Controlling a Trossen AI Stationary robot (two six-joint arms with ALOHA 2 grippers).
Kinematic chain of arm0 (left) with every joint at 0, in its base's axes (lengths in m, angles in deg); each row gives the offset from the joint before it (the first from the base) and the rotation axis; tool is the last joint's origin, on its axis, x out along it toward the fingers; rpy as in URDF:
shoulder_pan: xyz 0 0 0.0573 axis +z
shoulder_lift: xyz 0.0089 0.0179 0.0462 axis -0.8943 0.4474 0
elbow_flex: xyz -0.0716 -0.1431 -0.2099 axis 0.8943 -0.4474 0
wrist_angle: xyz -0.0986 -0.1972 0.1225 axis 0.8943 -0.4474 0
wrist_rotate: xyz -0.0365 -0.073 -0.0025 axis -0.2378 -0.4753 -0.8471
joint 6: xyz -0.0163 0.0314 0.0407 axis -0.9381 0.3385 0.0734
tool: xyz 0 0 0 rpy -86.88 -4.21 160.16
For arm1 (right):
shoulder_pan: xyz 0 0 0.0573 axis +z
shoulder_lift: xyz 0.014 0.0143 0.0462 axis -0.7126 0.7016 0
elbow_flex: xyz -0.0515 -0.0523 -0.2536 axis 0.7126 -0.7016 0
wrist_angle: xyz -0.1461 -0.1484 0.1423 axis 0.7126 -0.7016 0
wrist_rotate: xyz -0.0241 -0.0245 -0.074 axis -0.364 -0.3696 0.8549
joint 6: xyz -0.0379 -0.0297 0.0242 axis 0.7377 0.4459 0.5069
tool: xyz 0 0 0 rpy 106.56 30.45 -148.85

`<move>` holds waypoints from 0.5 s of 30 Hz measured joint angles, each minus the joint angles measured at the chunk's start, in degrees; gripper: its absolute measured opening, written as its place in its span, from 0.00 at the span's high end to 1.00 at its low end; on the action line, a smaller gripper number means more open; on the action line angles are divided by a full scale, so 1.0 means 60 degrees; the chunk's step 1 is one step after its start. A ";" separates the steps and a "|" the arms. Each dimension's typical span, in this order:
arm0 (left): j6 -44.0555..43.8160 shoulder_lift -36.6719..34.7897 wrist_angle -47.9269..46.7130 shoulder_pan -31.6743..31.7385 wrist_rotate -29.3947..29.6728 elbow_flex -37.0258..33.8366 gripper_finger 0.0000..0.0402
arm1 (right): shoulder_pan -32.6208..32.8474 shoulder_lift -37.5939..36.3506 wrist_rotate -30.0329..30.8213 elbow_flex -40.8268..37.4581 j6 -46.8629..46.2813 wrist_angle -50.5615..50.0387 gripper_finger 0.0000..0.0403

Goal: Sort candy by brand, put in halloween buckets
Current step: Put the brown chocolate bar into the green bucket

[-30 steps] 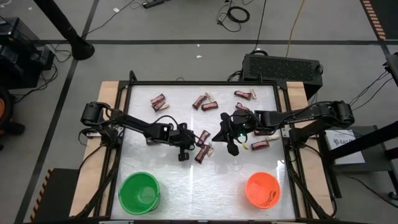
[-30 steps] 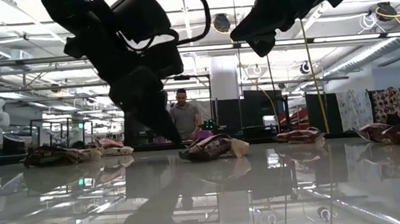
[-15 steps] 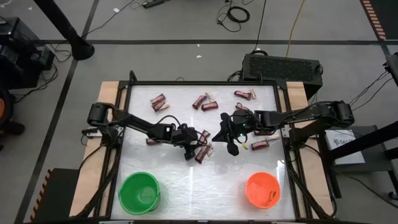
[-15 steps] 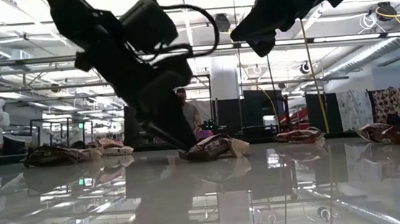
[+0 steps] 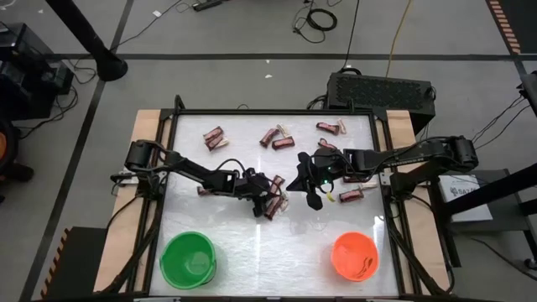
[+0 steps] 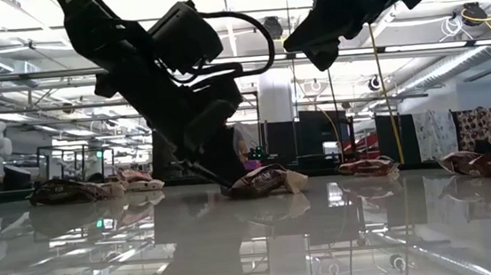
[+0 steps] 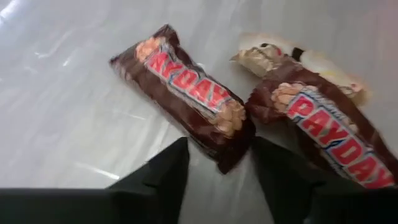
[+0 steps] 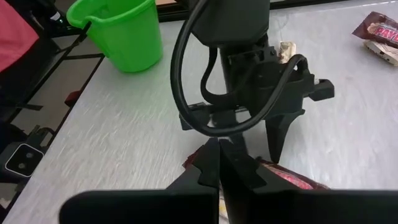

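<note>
Dark brown candy bars and a pale one lie clustered at mid-table (image 5: 273, 198). My left gripper (image 7: 217, 171) is open and low over the table (image 5: 267, 201). Its fingers stand on either side of the near end of one dark brown bar (image 7: 186, 93). A second brown bar (image 7: 326, 127) and a pale wrapper (image 7: 273, 56) lie beside it. My right gripper (image 5: 311, 198) hangs shut above the table (image 6: 319, 55), just right of the cluster, holding nothing. The green bucket (image 5: 188, 258) and the orange bucket (image 5: 355, 256) stand near the front edge. My left gripper has one finger on each side of the brown bar's near end (image 7: 233, 152), coming slanting down from the table's left. One finger (image 7: 273, 168) lies close against the wrapper; I cannot tell whether it touches. The bar lies flat on the table.
More candy lies scattered toward the far edge (image 5: 212, 137) (image 5: 277, 138) (image 5: 329, 127) and at the right (image 5: 351, 195). The two grippers are close together at mid-table. Bare tabletop lies between the buckets (image 5: 268, 252).
My left gripper has moved toward the table's right edge, up to the candy cluster, and its tips have come down beside a brown bar. The candy has not moved.
</note>
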 joint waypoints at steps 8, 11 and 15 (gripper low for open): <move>-0.0568 -0.0213 -0.0400 0.0023 0.0216 -0.0020 0.97 | -0.0069 0.0000 0.0000 0.0000 0.0023 0.0004 1.00; -0.0507 -0.0629 -0.0921 0.0011 0.0105 0.0008 0.99 | -0.0121 0.0000 0.0000 0.0000 0.0023 0.0004 1.00; -0.0416 -0.1650 -0.1940 0.0009 -0.0553 0.0265 0.99 | -0.0180 0.0000 0.0000 0.0000 0.0044 0.0003 1.00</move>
